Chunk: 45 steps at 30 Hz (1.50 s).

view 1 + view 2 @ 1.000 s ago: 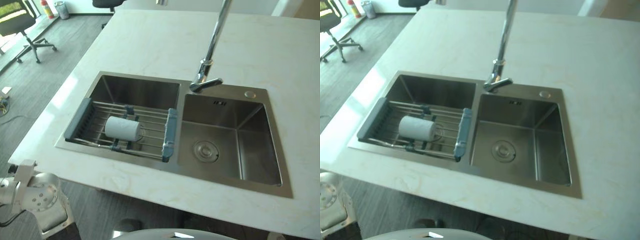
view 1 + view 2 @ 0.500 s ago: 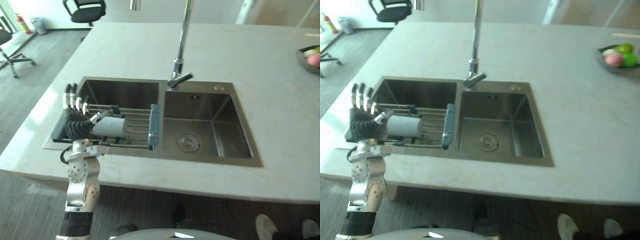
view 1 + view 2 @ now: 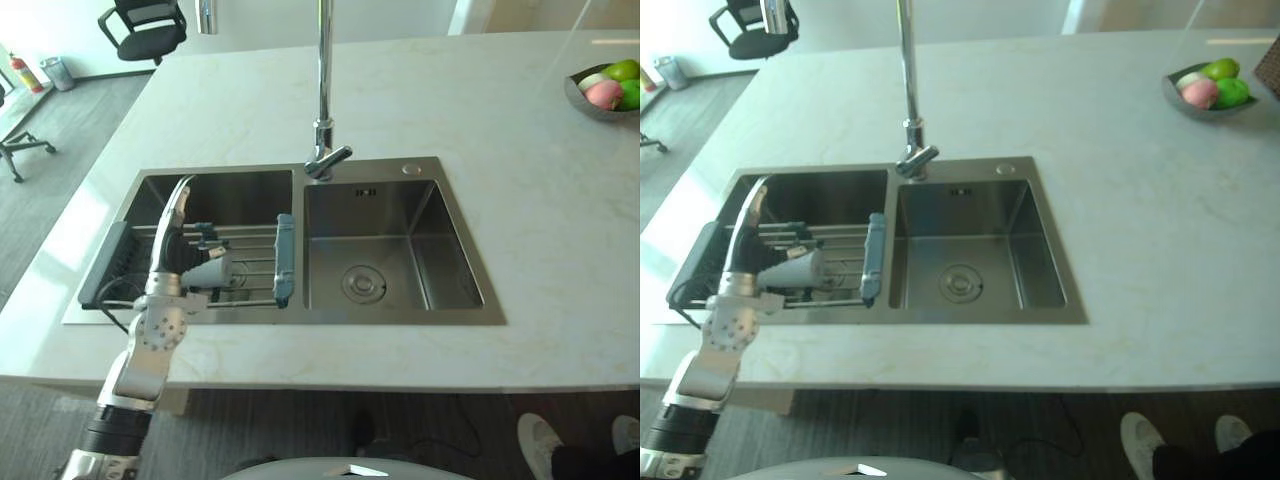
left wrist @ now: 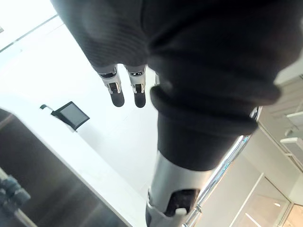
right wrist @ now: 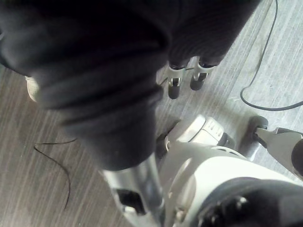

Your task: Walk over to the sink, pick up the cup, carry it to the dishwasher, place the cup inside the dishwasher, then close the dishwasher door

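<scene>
No text, label or number can be read; a small dark mark (image 3: 366,191) on the sink's (image 3: 455,240) far wall is illegible.

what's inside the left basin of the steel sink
A wire drying rack with grey-blue ends spans it, a white cup lying sideways on top. The left robot hand covers part of the cup; the bottom of the basin beneath is mostly hidden.
</scene>
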### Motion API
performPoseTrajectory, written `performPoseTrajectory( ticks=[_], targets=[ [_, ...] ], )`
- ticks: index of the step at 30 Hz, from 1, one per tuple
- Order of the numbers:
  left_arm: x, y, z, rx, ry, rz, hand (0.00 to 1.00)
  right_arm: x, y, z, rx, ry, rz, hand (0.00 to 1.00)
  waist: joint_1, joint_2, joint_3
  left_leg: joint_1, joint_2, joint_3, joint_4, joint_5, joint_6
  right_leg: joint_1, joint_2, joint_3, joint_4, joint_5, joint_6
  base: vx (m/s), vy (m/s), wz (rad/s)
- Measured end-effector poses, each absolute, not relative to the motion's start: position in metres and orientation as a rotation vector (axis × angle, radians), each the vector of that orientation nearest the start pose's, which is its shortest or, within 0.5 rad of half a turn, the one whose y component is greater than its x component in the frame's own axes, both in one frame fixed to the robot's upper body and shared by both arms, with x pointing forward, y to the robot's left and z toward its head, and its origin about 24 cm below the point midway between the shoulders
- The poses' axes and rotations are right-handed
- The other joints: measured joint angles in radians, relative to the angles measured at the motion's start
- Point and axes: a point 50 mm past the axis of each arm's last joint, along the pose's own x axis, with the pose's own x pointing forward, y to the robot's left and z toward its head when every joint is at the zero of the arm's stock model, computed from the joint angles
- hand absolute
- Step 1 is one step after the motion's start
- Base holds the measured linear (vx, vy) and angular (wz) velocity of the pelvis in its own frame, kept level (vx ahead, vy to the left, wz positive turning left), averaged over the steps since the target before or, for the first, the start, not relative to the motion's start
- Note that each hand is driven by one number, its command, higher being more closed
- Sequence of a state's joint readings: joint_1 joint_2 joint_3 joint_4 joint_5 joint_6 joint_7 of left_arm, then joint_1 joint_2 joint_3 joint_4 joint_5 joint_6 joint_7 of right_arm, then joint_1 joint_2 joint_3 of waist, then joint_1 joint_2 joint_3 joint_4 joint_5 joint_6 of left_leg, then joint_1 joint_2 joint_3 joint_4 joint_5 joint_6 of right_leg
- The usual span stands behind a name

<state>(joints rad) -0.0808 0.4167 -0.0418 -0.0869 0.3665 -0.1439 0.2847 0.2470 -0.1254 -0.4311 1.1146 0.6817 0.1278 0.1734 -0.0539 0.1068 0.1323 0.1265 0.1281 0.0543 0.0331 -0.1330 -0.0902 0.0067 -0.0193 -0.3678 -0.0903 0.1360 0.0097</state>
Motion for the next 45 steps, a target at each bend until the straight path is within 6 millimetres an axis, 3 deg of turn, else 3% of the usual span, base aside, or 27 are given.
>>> performPoseTrajectory(
  ticks=[5,14,19,32,45],
  targets=[
    [0.262,0.21,0.119,0.918,-0.464,0.22,0.0,0.008,-0.233,-0.167,0.833,1.077,-0.778,0.0,-0.003,-0.006,0.002,0.012,-0.011,0.0,-0.002,-0.005,0.008,0.004,-0.01,0.0,0.0,0.001,0.006,0.05,0.07,0.01],
    [0.266,0.216,0.105,1.024,-0.359,0.107,0.0,0.009,-0.234,-0.167,0.829,1.069,-0.776,0.0,-0.004,-0.001,0.023,0.016,-0.013,-0.003,0.001,-0.011,0.011,0.009,-0.014,-0.002,0.0,-0.003,0.013,0.01,0.029,0.0],
    [0.268,0.223,0.092,1.079,-0.279,0.049,0.0,0.013,-0.233,-0.167,0.82,1.07,-0.742,0.0,-0.006,0.009,0.03,0.015,-0.01,-0.003,0.001,-0.012,0.008,0.008,-0.014,-0.003,0.0,-0.005,0.015,0.0,0.0,0.0],
    [0.267,0.236,0.063,1.292,-0.054,-0.189,0.0,0.019,-0.234,-0.165,0.825,1.041,-0.732,0.0,-0.005,0.002,0.04,0.016,-0.013,-0.006,0.002,-0.012,0.008,0.01,-0.018,-0.005,0.0,-0.008,0.02,0.0,0.013,0.01],
    [0.267,0.233,0.055,1.414,-0.016,-0.144,0.0,0.021,-0.229,-0.166,0.772,1.061,-0.697,0.0,-0.03,-0.001,0.051,0.017,-0.006,-0.006,0.017,-0.03,0.002,0.016,-0.013,-0.005,0.0,-0.019,0.023,0.0,0.0,0.0]
  ],
)
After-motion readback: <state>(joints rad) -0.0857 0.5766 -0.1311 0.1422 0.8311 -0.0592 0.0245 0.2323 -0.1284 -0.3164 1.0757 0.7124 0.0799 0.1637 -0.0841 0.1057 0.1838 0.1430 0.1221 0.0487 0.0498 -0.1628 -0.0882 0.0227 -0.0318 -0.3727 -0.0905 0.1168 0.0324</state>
